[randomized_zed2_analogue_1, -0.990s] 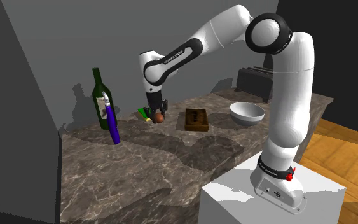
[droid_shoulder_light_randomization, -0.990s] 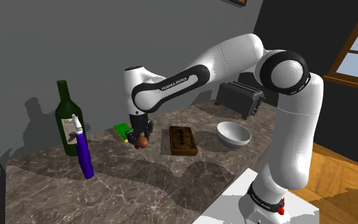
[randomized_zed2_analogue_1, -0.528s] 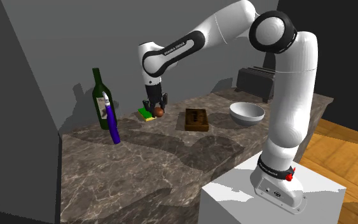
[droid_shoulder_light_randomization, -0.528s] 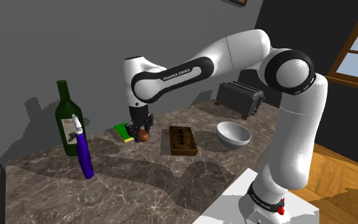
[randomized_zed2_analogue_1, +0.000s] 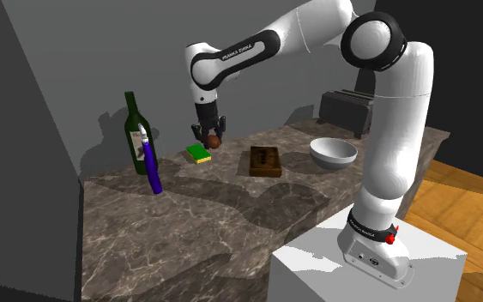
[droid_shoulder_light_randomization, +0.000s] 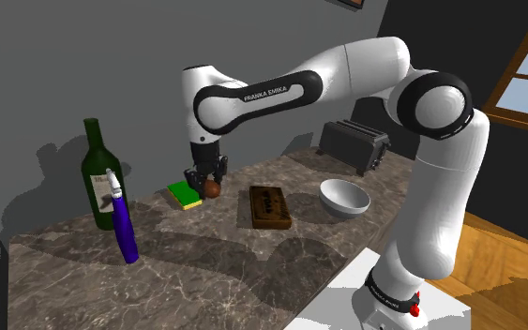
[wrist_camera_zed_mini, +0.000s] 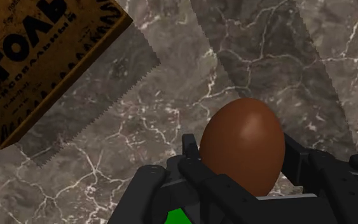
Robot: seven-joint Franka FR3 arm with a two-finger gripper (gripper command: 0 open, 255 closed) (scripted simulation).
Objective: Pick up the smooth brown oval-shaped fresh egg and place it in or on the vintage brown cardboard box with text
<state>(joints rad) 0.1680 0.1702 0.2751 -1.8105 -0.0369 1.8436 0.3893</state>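
The brown egg [wrist_camera_zed_mini: 242, 145] is clasped between my black fingers [wrist_camera_zed_mini: 193, 167], well clear of the marble counter. In the shoulder view my gripper [droid_shoulder_light_randomization: 208, 183] hangs over the counter with the egg [droid_shoulder_light_randomization: 213, 187] in it, above the green sponge's right end. The second exterior view shows the gripper [randomized_zed2_analogue_1: 209, 135] and egg [randomized_zed2_analogue_1: 214, 139] raised off the surface. The flat brown cardboard box with dark printed text [droid_shoulder_light_randomization: 269, 206] [randomized_zed2_analogue_1: 266, 160] [wrist_camera_zed_mini: 41, 60] lies on the counter to the right of the gripper in both exterior views.
A green and yellow sponge [droid_shoulder_light_randomization: 185, 194] lies below the gripper. A green wine bottle [droid_shoulder_light_randomization: 96, 176] and a purple bottle [droid_shoulder_light_randomization: 124, 225] stand toward the shoulder view's left. A white bowl [droid_shoulder_light_randomization: 344, 197] and a dark toaster [droid_shoulder_light_randomization: 354, 145] sit to the right of the box.
The gripper has risen from the counter with the egg held in it, and the arm's elbow has lifted. The sponge below now shows more fully.
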